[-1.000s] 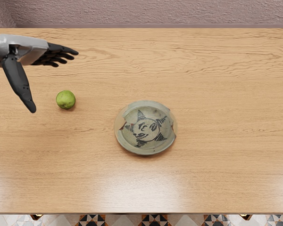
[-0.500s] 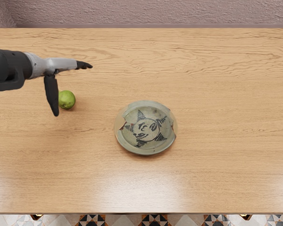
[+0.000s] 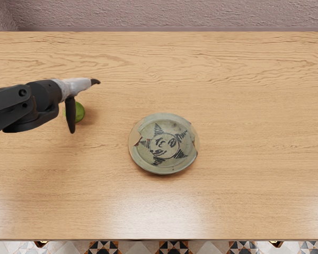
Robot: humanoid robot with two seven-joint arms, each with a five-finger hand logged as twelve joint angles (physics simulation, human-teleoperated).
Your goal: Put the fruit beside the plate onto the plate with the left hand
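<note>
plate (image 3: 190, 159) (painted face showing) apart from lime (image 3: 80, 111), which sits on table (image 3: 254, 79) partly behind left hand (image 3: 70, 91); fingers (image 3: 87, 82) spread.

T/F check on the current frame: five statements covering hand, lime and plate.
1. The lime lies on the table, left of the plate. True.
2. The fruit is on the plate. False: the plate holds no fruit; the lime is on the wood beside it.
3. The left hand is at the lime and partly hides it. True.
4. The right arm reaches over the plate. False: no right arm is in view.
5. The left hand's fingers are curled tight round the lime. False: they stretch out to the right, and the thumb hangs down in front of the lime.
</note>
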